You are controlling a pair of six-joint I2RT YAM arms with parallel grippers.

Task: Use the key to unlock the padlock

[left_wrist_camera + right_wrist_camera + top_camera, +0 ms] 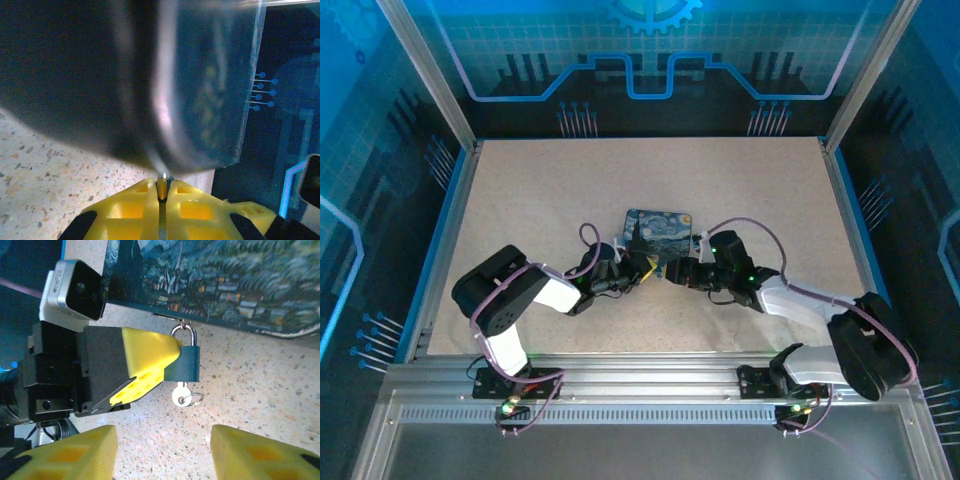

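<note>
The left gripper (170, 352) is pinching the padlock (186, 365) shut-tight, probably bracing it against twisting. The right gripper (162, 452) is hovering open and empty, facing the key (180, 394), which is sitting in the padlock's underside. The padlock is hanging from the box (225, 280) edge, mid-table (260, 385). I am counting one padlock, one key, one box, two grippers.

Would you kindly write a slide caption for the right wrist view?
Left hand pinches the padlock hanging on the starry-night tin box, key inserted; right hand open below.
</note>
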